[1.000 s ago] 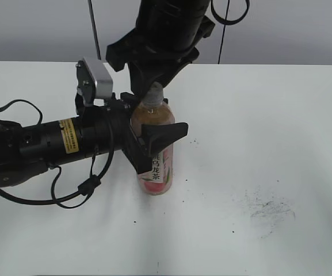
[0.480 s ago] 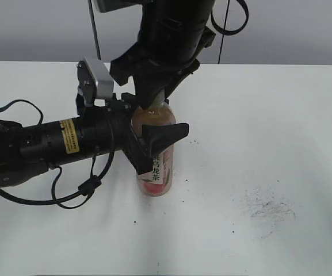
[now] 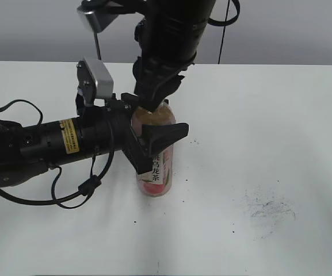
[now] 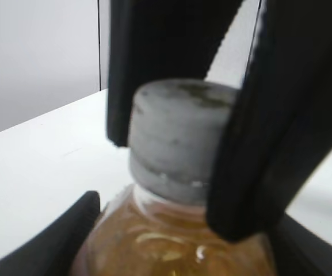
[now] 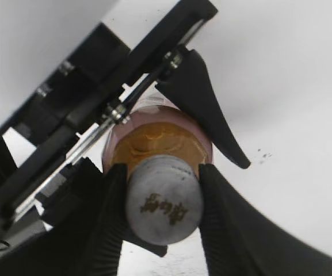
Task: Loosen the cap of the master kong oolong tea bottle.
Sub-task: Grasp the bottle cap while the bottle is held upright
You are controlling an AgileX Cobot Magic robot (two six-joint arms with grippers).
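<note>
The master kong oolong tea bottle (image 3: pixel 159 169) stands upright on the white table, its pink label with dark characters facing me. My left gripper (image 3: pixel 153 142) comes in from the left and is shut on the bottle's upper body; its fingers (image 4: pixel 59 241) flank the amber shoulder (image 4: pixel 166 236). My right gripper (image 3: pixel 154 104) comes down from above and is shut on the cap (image 5: pixel 164 201). Its ribbed pads (image 5: pixel 113 221) press both sides of the grey cap, which also shows in the left wrist view (image 4: pixel 174 138). In the exterior view the cap is hidden by the fingers.
The white table (image 3: pixel 269 115) stretches to the right and front of the bottle. A dark scuff patch (image 3: pixel 269 208) marks it at the front right. The left arm's black body and cables (image 3: pixel 45 146) lie across the table's left side.
My right gripper has come down over the cap, turned at the wrist and closed on it, hiding the cap in the exterior view. The left gripper and bottle have stayed put.
</note>
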